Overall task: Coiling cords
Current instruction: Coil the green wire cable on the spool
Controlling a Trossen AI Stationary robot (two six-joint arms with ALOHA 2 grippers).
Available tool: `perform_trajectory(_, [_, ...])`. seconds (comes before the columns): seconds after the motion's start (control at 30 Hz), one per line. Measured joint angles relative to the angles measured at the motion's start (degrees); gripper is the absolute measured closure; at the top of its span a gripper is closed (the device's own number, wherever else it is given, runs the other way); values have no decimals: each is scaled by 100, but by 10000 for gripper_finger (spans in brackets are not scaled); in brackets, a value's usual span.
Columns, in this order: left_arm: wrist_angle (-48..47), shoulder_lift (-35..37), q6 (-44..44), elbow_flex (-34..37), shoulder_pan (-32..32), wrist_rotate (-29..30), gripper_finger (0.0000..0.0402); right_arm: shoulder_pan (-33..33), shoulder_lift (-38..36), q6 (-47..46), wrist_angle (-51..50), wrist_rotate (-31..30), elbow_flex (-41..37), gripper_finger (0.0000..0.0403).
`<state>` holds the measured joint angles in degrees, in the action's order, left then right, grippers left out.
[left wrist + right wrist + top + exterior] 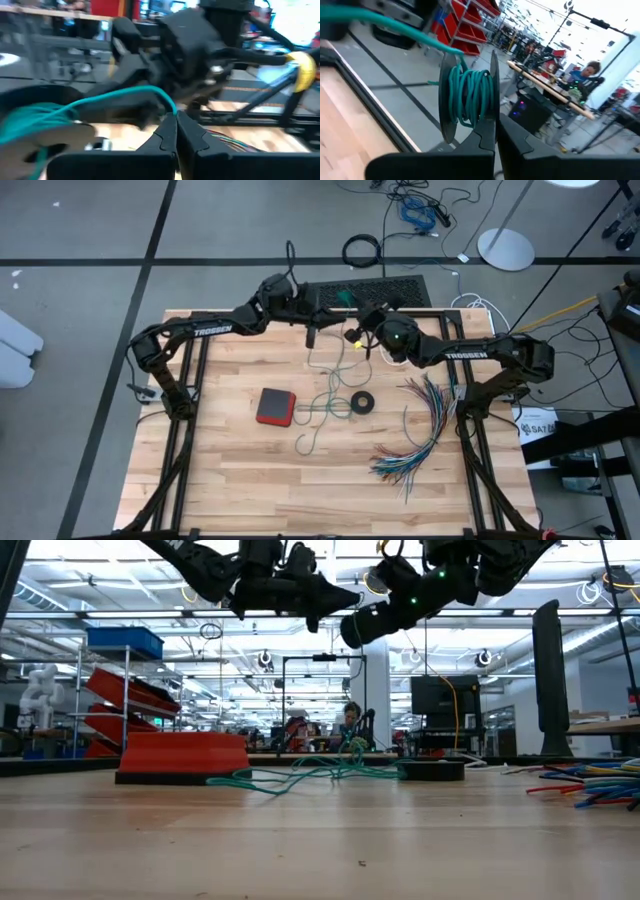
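Both grippers are raised over the table's far middle, pointing level toward each other. My left gripper (pixel 176 116) (pixel 318 314) is shut on the teal-green cord (pixel 115 95). My right gripper (pixel 496 125) (pixel 354 312) is shut at a small two-flanged spool (pixel 470 97) wound with several turns of that cord. The rest of the teal cord runs down to a loose tangle (pixel 328 406) (pixel 300 776) lying on the table's middle. A thin pale cord (pixel 318 364) lies on the wood beyond the tangle. My left gripper pinches one strand of the teal cord (pixel 172 106) at its fingertips, coming level from the table's left. From there the strand arcs slack across to the spool (pixel 35 122). My right gripper seems to pinch the rim of one spool flange (pixel 493 112) at its fingertips, coming level from the table's right. The spool is lifted clear of the table, flanges upright, and the cord (pixel 395 22) leaves it sideways.
On the table lie a red box (pixel 275 407), a small black ring (pixel 362 402) and a fanned bundle of multicoloured wires (pixel 420 430) at the right. A black grille (pixel 385 288) lies at the far edge. Most of the near half of the wood (pixel 300 500) is bare.
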<state>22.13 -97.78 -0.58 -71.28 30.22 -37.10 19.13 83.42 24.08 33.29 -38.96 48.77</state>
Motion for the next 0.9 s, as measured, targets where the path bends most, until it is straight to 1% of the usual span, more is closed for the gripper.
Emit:
perform_trajectory(0.1, [-8, -18, 136, -18, 1, 276, 402, -16, 0, -182, 179, 191, 0, 403])
perform_trajectory(0.4, [-189, -388, 135, -21, -4, 337, 402, -19, -2, -639, 700, 757, 0, 403])
perform_trajectory(0.7, [-188, -608, 302, -21, 78, 504, 402, -200, -39, -713, 1065, 827, -7, 403])
perform_trajectory(0.8, [-178, -608, 394, -21, 167, 502, 402, -277, -153, -670, 985, 889, -7, 403])
perform_trajectory(0.9, [-238, -575, 405, -16, 273, 502, 402, -330, -319, -527, 481, 903, -7, 403])
